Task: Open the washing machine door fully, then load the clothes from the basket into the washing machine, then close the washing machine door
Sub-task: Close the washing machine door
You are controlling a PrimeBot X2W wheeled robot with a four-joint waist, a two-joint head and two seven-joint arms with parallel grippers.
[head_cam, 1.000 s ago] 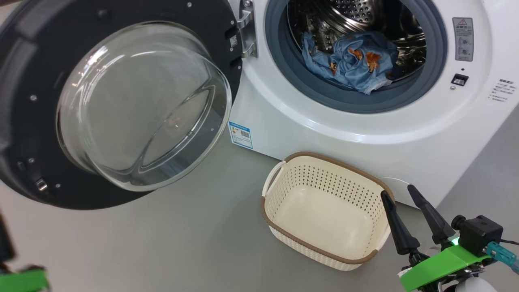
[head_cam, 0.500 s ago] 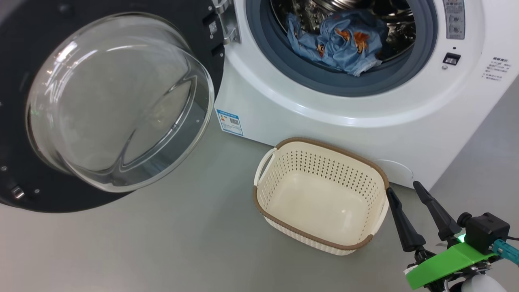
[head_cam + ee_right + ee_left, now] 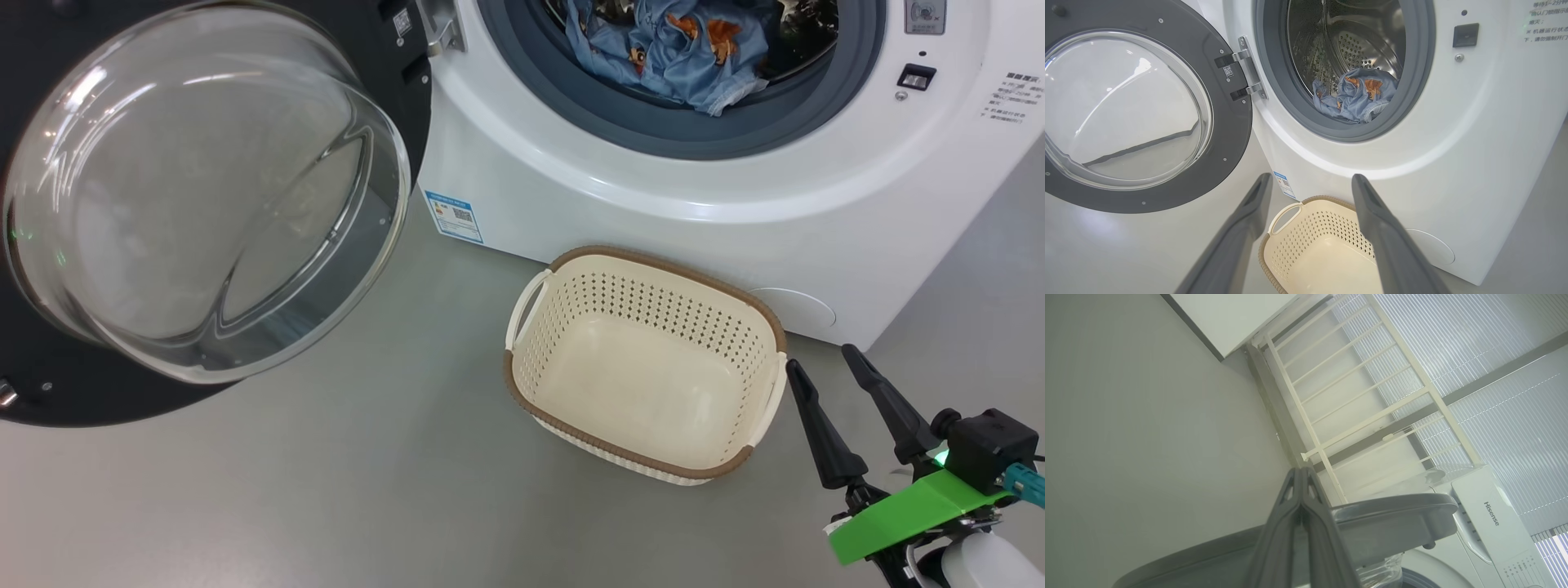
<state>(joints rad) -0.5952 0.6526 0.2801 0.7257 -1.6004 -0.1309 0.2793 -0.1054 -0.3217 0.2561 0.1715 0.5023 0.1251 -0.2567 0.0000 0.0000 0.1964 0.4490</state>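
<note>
The washing machine door (image 3: 204,188) stands swung wide open to the left, its glass bowl bulging toward me, also in the right wrist view (image 3: 1126,110). Light blue clothes (image 3: 678,49) with orange bears lie in the drum of the white washing machine (image 3: 653,204), just behind the grey seal (image 3: 1355,100). The cream basket (image 3: 571,433) sits on the floor before the machine with nothing in it. My right gripper (image 3: 820,359) hovers open just right of the basket, fingers pointing at the machine (image 3: 1311,177). My left gripper (image 3: 1300,470) is shut on nothing, by the door's grey edge (image 3: 1396,518).
Grey floor (image 3: 326,490) stretches left of the basket and under the open door. A white railing (image 3: 1355,396) and ribbed wall panels rise behind the machine in the left wrist view. A blue label sticker (image 3: 454,216) marks the machine's lower front corner.
The head camera has moved, so the machine, door and basket sit higher and further left in the picture. The basket, clothes and door themselves stay put. Both grippers keep their states.
</note>
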